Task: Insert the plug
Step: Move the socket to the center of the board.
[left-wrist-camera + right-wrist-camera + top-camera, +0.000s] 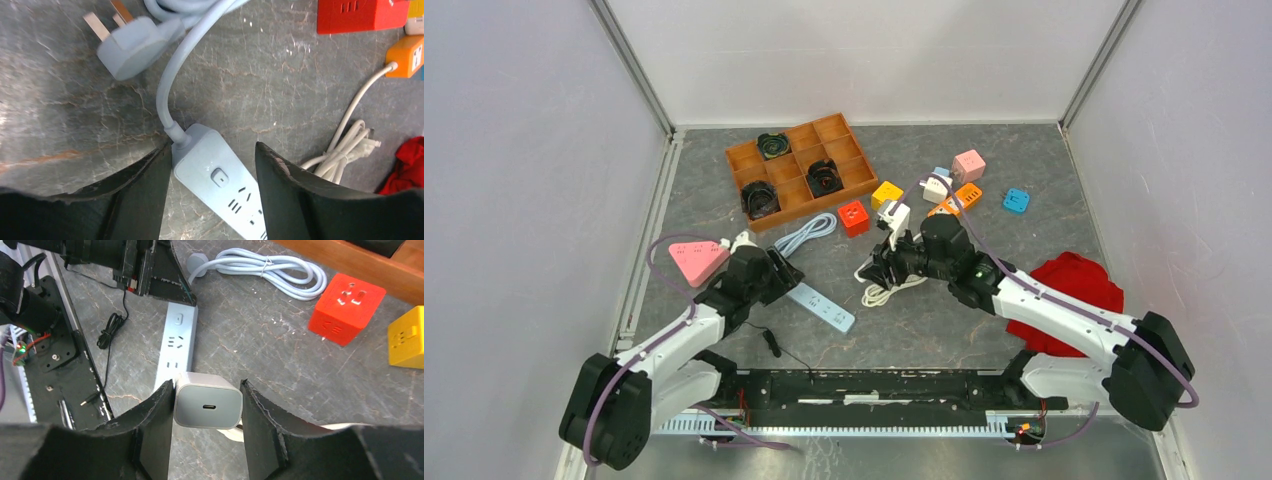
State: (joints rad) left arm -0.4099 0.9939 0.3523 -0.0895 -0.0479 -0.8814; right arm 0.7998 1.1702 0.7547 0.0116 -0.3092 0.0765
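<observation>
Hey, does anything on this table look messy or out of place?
A crumpled red cloth lies on the right, odd among electrical gear. A thin black cable also trails loose near the front.

The right pincer is clamping a white charger between its two black fingers, with the small oval port facing the camera. Behind it a pale blue power strip is lying on the grey marbled surface. The strip is running away to the left pincer, which is sitting at its far end (the switch end). A coiled pale cable is resting further back. A red cube socket and a yellow cube socket are standing on the right, near a wooden tray. A thin black lead is trailing left of the strip.
</observation>
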